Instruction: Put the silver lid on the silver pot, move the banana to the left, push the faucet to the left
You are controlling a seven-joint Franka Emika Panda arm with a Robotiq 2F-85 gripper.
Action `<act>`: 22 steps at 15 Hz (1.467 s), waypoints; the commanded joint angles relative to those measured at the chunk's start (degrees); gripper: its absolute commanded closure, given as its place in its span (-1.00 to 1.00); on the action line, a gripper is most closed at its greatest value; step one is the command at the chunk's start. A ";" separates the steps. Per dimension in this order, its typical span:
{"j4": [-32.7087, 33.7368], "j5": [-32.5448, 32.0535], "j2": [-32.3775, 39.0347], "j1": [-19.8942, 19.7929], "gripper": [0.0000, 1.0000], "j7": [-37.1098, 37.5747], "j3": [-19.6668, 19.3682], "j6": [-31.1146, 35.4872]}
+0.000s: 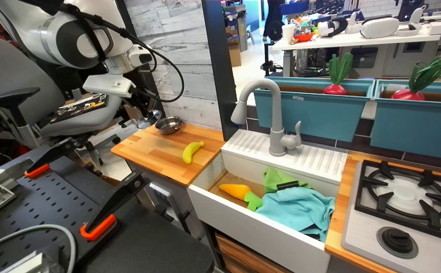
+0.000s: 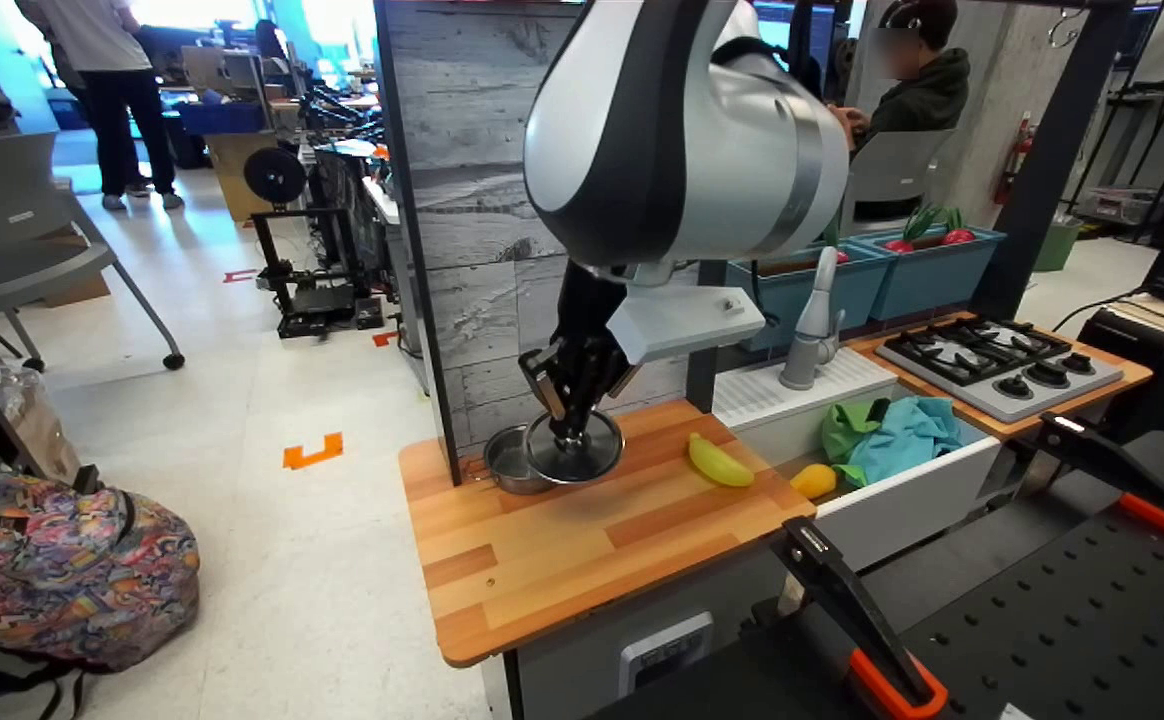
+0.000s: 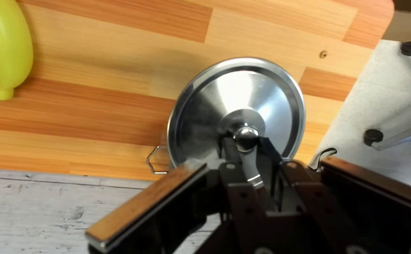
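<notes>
The silver lid [image 3: 276, 95] hangs from my gripper [image 3: 246, 141], whose fingertips are shut on its round knob. In the exterior views the lid [image 1: 147, 121] [image 2: 597, 462] is held a little above the wooden counter, beside and partly overlapping the silver pot [image 1: 168, 126] [image 2: 510, 468]. In the wrist view the lid hides most of the pot; a wire handle [image 3: 150, 160] shows at its left. The yellow banana [image 1: 191, 152] [image 2: 720, 463] lies on the counter, also at the left of the wrist view [image 3: 6, 46]. The grey faucet [image 1: 276, 113] [image 2: 812, 330] stands behind the sink.
The wooden counter [image 1: 156, 149] borders a grey plank wall [image 2: 472, 300]. The white sink [image 1: 258, 235] holds an orange toy vegetable [image 1: 235, 190], a green cloth and a blue towel [image 1: 296, 206]. A stove [image 1: 360, 227] and teal planters [image 1: 311, 113] stand beyond.
</notes>
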 commanded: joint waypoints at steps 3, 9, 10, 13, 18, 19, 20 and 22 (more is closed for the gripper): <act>3.53 -1.38 1.12 -3.74 0.90 -0.16 2.53 -1.22; 9.74 -1.29 5.21 -3.59 0.90 -0.30 2.73 -4.13; 10.97 -1.31 6.29 -3.70 0.90 -0.62 2.98 -4.64; 15.04 -1.32 9.68 -3.13 0.90 -0.75 2.74 -5.91; 21.38 -1.19 14.36 -2.57 0.90 -0.56 2.39 -8.57; 22.61 -1.16 15.19 -2.48 0.90 -0.53 2.34 -9.07; 23.80 -1.09 15.98 -2.47 0.90 -0.57 2.35 -9.78; 26.08 -0.93 17.39 -2.51 0.90 -0.66 2.41 -10.89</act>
